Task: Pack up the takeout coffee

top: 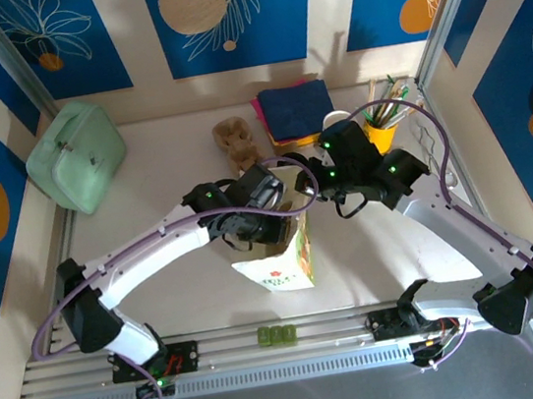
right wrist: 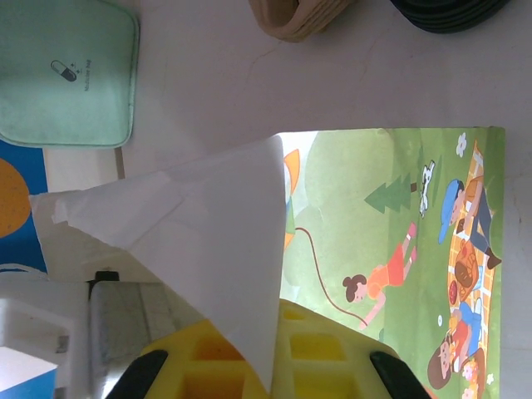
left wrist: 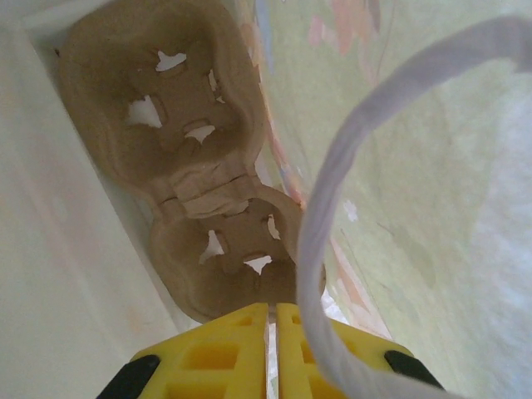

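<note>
Holding the yellow-fingered left end effector [left wrist: 272, 314], nearest the lens, shut to a hairline slit with nothing plainly pinched. Hanging it inside the green picnic-printed paper bag [top: 281, 269], above a brown moulded cardboard cup carrier [left wrist: 179, 125] lying on the bag's floor, beside a looping white cord handle [left wrist: 332, 208]. Clamping the right end effector [right wrist: 270, 332] on the paper bag's white inner flap, propping the mouth open. Finding the takeout coffee [top: 334, 119], a white paper cup with its round rim up, standing at the back of the bench [top: 173, 168], just behind the right end effector and well apart from the left. Judging its long axis upright and the right arm nearer, though occupied. Reading no brand: cartoon picnickers and a red flower on the bag, and a pill emblem with print too small to read on the mint-green pouch [right wrist: 66, 75].
</note>
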Robot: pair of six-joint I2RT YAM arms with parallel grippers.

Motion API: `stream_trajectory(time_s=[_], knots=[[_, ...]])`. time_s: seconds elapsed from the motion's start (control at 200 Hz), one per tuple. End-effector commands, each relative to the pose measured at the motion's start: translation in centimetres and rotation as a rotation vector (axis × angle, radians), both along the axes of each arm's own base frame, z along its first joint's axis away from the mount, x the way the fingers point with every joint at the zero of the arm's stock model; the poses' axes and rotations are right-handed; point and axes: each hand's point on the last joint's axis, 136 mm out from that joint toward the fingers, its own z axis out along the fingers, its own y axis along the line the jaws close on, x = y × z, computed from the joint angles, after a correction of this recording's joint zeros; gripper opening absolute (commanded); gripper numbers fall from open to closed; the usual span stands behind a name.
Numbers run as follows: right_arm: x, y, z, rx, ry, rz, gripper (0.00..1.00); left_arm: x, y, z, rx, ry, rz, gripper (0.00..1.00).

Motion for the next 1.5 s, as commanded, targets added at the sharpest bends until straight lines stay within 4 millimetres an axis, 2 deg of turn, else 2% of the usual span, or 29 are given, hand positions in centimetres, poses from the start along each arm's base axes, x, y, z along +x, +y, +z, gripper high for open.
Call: stream_trajectory(time_s=[0.0, 0.785, 1.206, 1.496], knots=[[-0.8, -0.7, 0.0, -0.002, 0.004, 0.008, 0.00, -0.4, -0.5, -1.3, 0.005, 0.041, -0.009, 0.10], [-1.1, -2.3, -0.9, 0.011, 0.059, 0.036, 0.00, -0.9, -3.3, -7.0, 0.035, 0.194, -0.048, 0.05], [-1.1, -2.1, -1.4, 0.012, 0.100, 0.077, 0.00, -1.2, -3.8, -9.4, 0.101, 0.272, -0.073, 0.04], [-0.7, -2.1, -1.0, 0.016, 0.095, 0.083, 0.00, -1.6, -3.6, -11.2, 0.153, 0.315, -0.074, 0.04]])
